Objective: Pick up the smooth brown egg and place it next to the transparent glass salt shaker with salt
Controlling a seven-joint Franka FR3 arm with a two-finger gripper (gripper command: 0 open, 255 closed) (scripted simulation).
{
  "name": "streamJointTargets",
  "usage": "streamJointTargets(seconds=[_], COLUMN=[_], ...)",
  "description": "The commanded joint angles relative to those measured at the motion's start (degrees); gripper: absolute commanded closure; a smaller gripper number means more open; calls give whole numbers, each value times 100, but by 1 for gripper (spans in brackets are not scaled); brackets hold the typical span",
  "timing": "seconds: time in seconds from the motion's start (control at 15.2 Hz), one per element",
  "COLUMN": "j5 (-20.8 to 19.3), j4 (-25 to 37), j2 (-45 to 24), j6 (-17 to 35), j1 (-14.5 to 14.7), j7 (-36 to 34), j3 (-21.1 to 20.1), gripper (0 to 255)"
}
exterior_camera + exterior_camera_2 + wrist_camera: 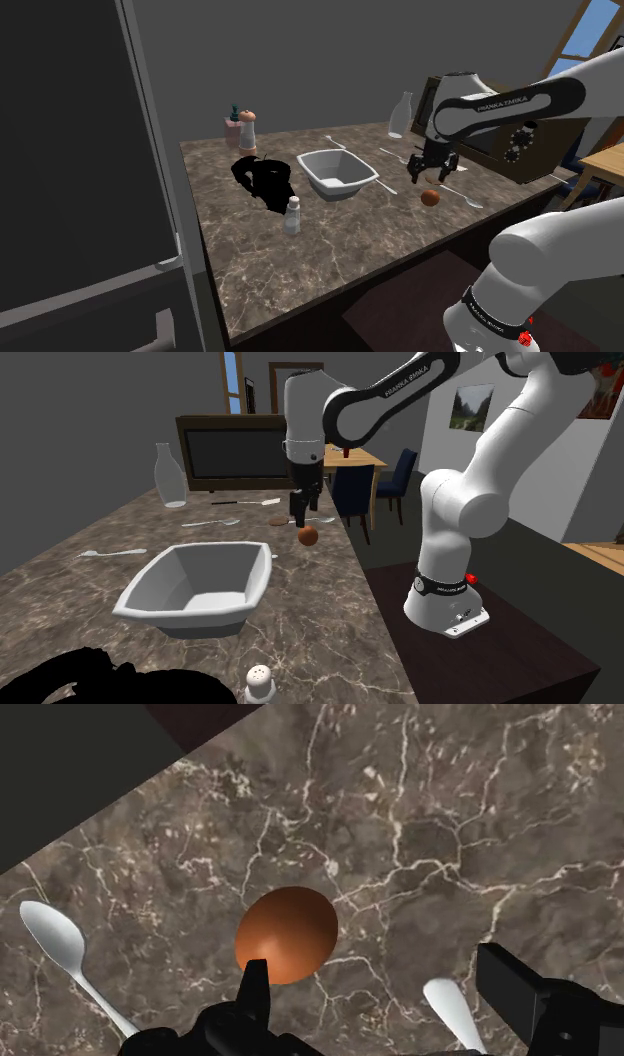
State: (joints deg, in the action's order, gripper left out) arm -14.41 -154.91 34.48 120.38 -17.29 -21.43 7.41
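- A dim room holds a dark marbled tabletop, which carries every task thing.
- The white arm reaches from its stand over the end of the tabletop at the shoulder view's right.
- A pale bowl sits mid-tabletop, between the egg's end and the shaker's end.
- The salt shaker stands upright near the front edge, just past the bowl and a black shape, with bare tabletop in front of it.
- The gripper hangs just above the brown egg, its 2 fingers spread apart and touching nothing.
- The egg lies on the tabletop, not centred in the gap. It sits beside 1 finger, so the hand likely needs a small sideways shift before descending.
- From above the egg looks nearly round, so I cannot tell its long axis.
- The egg rests near the tabletop's stand-side edge, well apart from the shaker.
- 2 white spoons flank the egg, leaving room for the fingers.
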Motion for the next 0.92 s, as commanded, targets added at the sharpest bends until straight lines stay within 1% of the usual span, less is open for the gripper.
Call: streamJointTargets(seconds=[0.0,0.2,0.66,0.86], j5=[-235,-561,-768,-787], j4=[-131,-247,-481,-496], j2=[-234,-585,-1048,-1091], j6=[372,839,1545,1604], j1=[-228,-536,-652,-663], j7=[-192,-475,-564,-573], j3=[57,127,230,238], gripper=[0,0,0,0])
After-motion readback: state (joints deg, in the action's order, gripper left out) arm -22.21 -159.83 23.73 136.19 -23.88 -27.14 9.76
